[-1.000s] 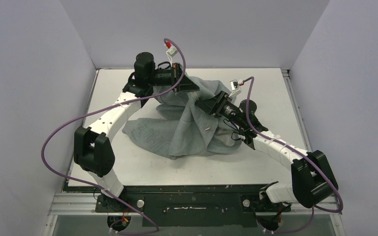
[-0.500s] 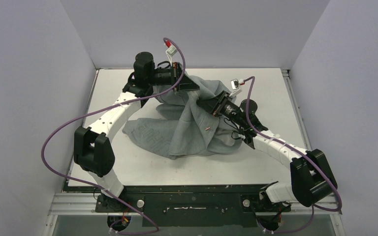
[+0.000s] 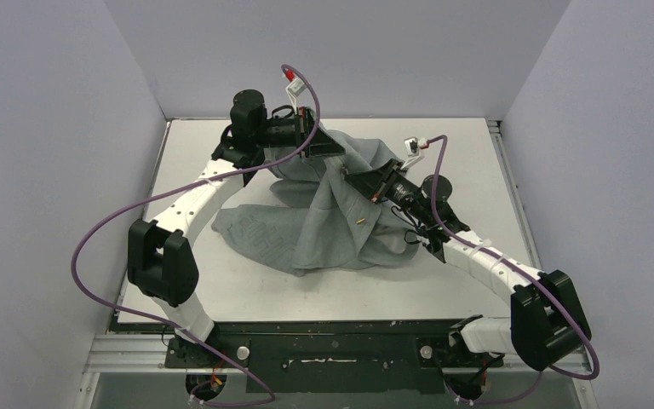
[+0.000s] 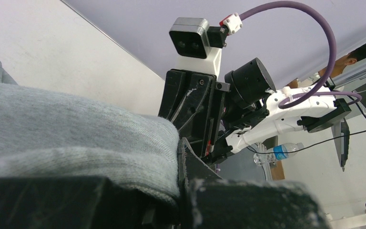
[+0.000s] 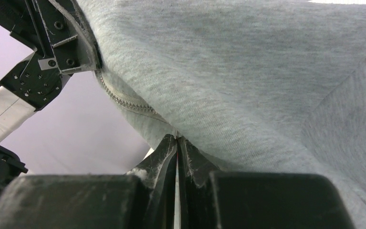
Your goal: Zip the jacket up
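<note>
The grey jacket [image 3: 332, 226] lies heaped on the table, its far part lifted. My left gripper [image 3: 322, 150] holds that raised part; in the left wrist view grey fabric [image 4: 76, 129] is clamped in the left gripper [image 4: 181, 145]. My right gripper [image 3: 355, 181] reaches in from the right, just below the left one. Up close, the right gripper [image 5: 177, 139] is shut, tips pinching the cloth's edge right under the zipper teeth [image 5: 121, 101]. A small metal piece [image 3: 362, 221] shows on the jacket's front fold.
The white table [image 3: 221, 290] has pale lavender walls on three sides. Purple cables [image 3: 102, 230] loop off both arms. Past the right arm's wrist camera [image 4: 190, 40], a water bottle [image 4: 283, 151] stands beyond the table.
My right gripper's jaws have closed at the jacket's zipper edge, and the right arm has drawn back slightly. The left gripper has kept its hold and place.
</note>
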### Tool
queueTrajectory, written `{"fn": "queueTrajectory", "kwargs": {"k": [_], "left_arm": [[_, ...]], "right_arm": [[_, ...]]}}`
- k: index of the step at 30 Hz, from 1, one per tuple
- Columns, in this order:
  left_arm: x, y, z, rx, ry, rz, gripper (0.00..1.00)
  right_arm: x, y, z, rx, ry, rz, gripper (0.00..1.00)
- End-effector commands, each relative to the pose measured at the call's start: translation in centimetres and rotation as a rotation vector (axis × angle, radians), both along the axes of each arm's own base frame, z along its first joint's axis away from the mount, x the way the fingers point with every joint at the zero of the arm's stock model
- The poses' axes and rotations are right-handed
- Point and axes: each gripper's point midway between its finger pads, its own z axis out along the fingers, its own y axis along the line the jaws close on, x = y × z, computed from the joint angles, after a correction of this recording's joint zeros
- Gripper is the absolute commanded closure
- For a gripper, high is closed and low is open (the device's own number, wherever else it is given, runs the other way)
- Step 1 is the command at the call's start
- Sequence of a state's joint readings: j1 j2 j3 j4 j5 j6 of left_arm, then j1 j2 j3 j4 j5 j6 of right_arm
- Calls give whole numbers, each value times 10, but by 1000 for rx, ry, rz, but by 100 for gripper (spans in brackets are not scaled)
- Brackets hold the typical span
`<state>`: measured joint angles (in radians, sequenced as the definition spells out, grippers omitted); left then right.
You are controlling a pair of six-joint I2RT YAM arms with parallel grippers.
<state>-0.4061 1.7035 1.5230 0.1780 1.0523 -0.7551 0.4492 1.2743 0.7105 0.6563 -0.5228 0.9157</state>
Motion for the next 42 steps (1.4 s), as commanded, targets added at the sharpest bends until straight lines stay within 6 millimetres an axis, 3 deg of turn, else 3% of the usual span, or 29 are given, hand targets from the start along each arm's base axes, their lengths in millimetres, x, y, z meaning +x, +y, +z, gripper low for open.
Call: {"fn": "queueTrajectory", "kwargs": {"k": [1,7,12,26,42], "left_arm": [[-9,6,42,-69,-166,-13,100],[-6,5,40,-63,-170,-5,100],[-1,12,42,-48,-180,24,100],[18,26,52,-53,-198,79,100],[61,74,69,-82,-213,256,100]], "right_arm": [[-4,-12,20,8,-96,-41,100],[-3,-16,14,-20,-69,-59,100],[-1,-23,-9,-67,13,-102,100],[-26,-39,-53,-159,111,-108,100],[-52,-61,-81,-260,169,-137,100]]}}
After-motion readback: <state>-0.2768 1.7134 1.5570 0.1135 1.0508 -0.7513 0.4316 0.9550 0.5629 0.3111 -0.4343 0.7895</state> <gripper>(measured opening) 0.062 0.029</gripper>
